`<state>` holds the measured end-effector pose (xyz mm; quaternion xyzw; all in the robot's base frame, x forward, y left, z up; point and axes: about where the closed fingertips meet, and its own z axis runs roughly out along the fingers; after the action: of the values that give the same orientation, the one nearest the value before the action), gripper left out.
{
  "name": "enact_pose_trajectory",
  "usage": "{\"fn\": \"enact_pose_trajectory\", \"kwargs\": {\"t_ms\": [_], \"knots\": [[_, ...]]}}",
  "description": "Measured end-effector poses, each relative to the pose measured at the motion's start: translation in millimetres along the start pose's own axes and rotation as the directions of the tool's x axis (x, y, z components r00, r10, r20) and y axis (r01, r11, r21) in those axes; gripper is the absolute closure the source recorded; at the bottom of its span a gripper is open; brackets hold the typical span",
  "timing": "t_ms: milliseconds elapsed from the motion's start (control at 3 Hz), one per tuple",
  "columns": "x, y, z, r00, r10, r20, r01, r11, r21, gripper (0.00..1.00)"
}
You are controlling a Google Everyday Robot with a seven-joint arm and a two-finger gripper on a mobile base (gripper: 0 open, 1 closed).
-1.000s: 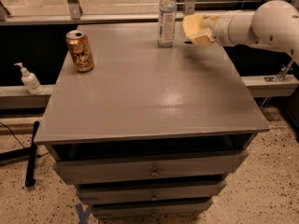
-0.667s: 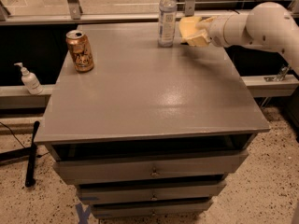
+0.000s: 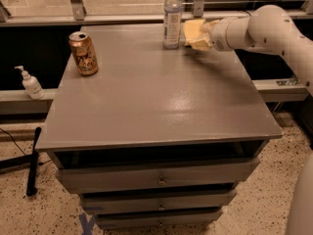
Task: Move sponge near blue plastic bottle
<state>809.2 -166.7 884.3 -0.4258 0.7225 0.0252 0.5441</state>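
The blue plastic bottle [image 3: 172, 17] stands upright near the far edge of the grey table [image 3: 156, 97]. The pale yellow sponge [image 3: 191, 33] is just right of the bottle, close to the tabletop, being let go by my gripper [image 3: 200, 35]. The white arm reaches in from the right along the far edge. The gripper is opening around the sponge; part of the sponge is hidden by the fingers.
A copper-coloured drink can [image 3: 83, 53] stands at the table's far left. A small white pump bottle [image 3: 30, 83] sits on a ledge left of the table. Drawers [image 3: 159, 179] face front below the tabletop. A rail and glass run behind the table.
My gripper has carried the sponge a little to the left, closer to the bottle. The bottle has shifted slightly left; the can has not moved.
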Motion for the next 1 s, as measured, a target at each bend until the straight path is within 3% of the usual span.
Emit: {"fn": "enact_pose_trajectory", "kwargs": {"t_ms": [333,667,1000], "knots": [[2.5,2.9,3.6,1.000,0.007,-0.003,-0.007,0.9999,-0.008,0.13],[3.7,8.4,3.7,1.000,0.015,-0.004,-0.016,0.9996,-0.024,0.00],[1.9,16.4,-0.8,1.000,0.022,-0.001,-0.022,0.9988,-0.044,0.00]]}}
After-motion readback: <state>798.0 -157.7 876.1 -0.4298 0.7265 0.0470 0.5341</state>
